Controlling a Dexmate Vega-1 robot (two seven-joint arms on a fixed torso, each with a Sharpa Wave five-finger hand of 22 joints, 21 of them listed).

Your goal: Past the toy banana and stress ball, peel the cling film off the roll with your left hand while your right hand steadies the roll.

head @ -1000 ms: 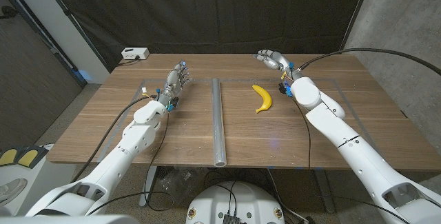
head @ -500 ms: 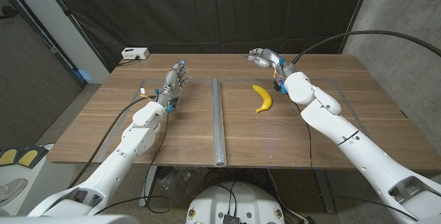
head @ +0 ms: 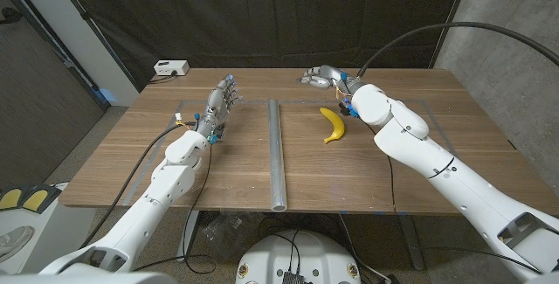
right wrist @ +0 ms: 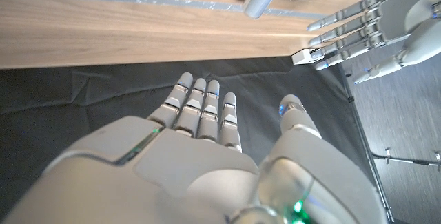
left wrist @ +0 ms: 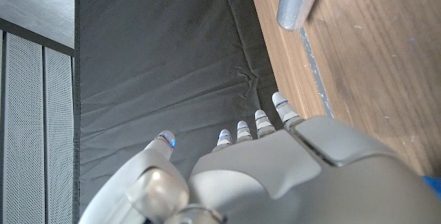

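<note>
Holding our left robot hand spread, empty, beside the cling film roll | right robot hand spread, empty, past the toy banana | roll lies mid-desk, untouched.

Even overhead light, sharp, soft shadows

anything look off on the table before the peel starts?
One thing: the table carries a white box besides the toy banana, the stress ball and the cling film roll. The roll lies straight, untouched, no film lifted. Left hand and right hand are both open, holding nothing.
</note>
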